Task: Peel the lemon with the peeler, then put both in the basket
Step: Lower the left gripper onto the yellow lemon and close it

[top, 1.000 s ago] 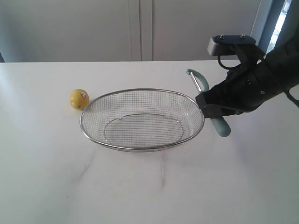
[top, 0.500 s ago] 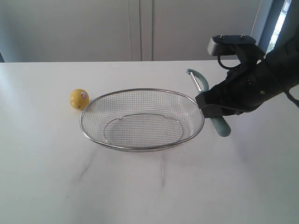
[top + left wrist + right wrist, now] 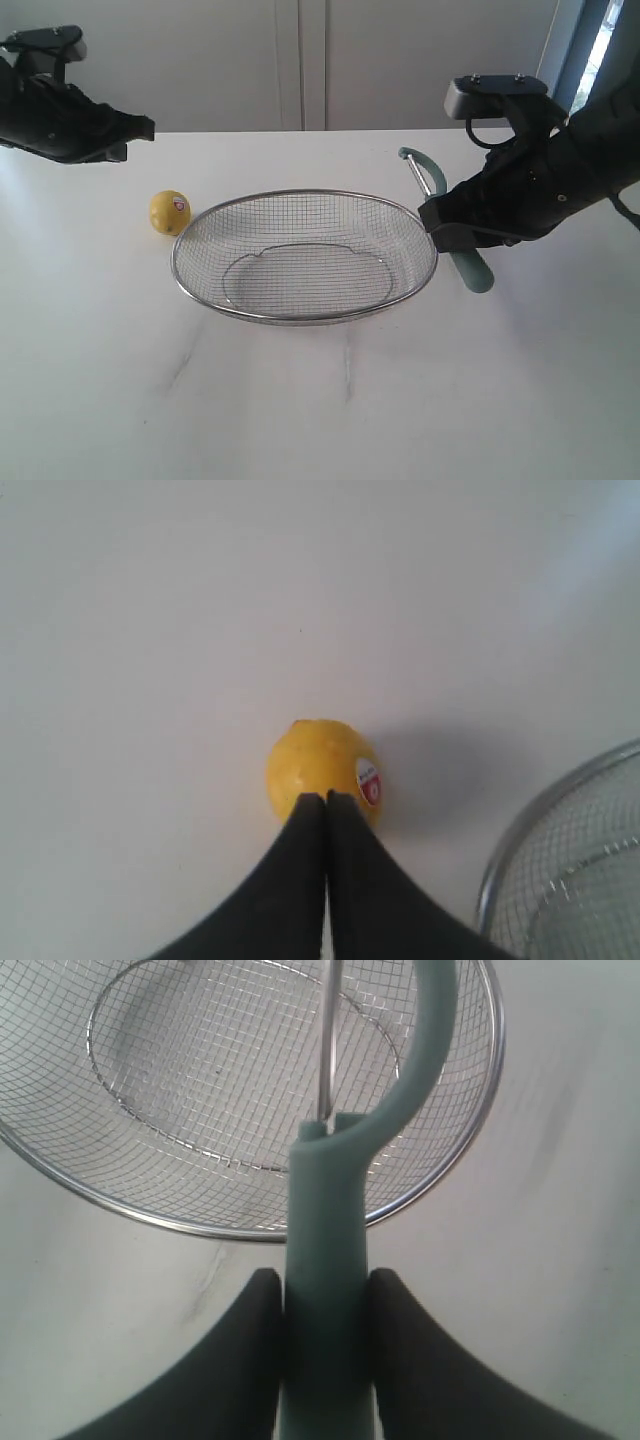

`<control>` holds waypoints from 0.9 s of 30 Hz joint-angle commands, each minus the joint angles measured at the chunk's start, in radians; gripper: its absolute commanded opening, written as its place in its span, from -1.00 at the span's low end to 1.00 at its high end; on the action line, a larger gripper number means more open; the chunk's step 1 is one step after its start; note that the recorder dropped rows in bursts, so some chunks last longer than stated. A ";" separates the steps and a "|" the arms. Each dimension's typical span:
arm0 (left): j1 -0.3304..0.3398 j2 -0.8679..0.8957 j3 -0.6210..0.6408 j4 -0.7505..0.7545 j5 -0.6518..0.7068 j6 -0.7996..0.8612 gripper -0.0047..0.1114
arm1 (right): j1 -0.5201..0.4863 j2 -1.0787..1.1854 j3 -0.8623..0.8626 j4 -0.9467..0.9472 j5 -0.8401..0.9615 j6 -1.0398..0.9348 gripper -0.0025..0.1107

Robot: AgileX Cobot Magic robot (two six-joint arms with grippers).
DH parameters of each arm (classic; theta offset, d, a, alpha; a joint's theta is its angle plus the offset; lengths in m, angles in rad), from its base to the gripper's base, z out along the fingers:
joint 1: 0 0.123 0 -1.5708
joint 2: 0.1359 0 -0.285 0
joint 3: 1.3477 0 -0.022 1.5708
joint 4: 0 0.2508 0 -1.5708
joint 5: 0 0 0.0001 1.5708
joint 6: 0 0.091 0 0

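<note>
The yellow lemon [image 3: 170, 212] with its red-and-white sticker lies on the white table just left of the wire-mesh basket [image 3: 185, 250]. My left gripper [image 3: 140, 128] hovers above and behind the lemon [image 3: 322, 768], its fingers pressed together with nothing between them [image 3: 326, 798]. At the basket's right end my right gripper [image 3: 440, 232] is shut on the teal handle of the peeler [image 3: 470, 270], holding it above the table. The peeler's [image 3: 325, 1220] curved teal head, with its straight metal blade, reaches over the basket, beyond the right gripper's [image 3: 322, 1282] black fingers.
White cabinet doors stand behind the table's far edge. A bright window strip shows at the top right. The table surface in front of the basket is bare white with faint grey streaks.
My left arm has come into the exterior view at the upper left, above the lemon. The right gripper with the peeler, the lemon and the basket have not moved.
</note>
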 commanded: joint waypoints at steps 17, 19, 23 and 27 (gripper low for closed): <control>-0.068 0.310 -0.151 -0.032 -0.140 -0.098 0.89 | -0.003 -0.002 -0.008 0.011 -0.008 -0.008 -0.96; -0.068 0.323 -0.153 -0.032 -0.135 -0.098 0.89 | -0.003 -0.002 -0.008 0.011 -0.008 -0.008 -0.96; -0.068 0.333 -0.153 -0.032 -0.131 -0.098 0.89 | -0.003 -0.002 -0.008 0.011 -0.008 -0.008 -0.96; -0.068 0.340 -0.153 -0.032 -0.123 -0.098 0.89 | -0.003 -0.002 -0.008 0.013 -0.008 -0.008 -0.96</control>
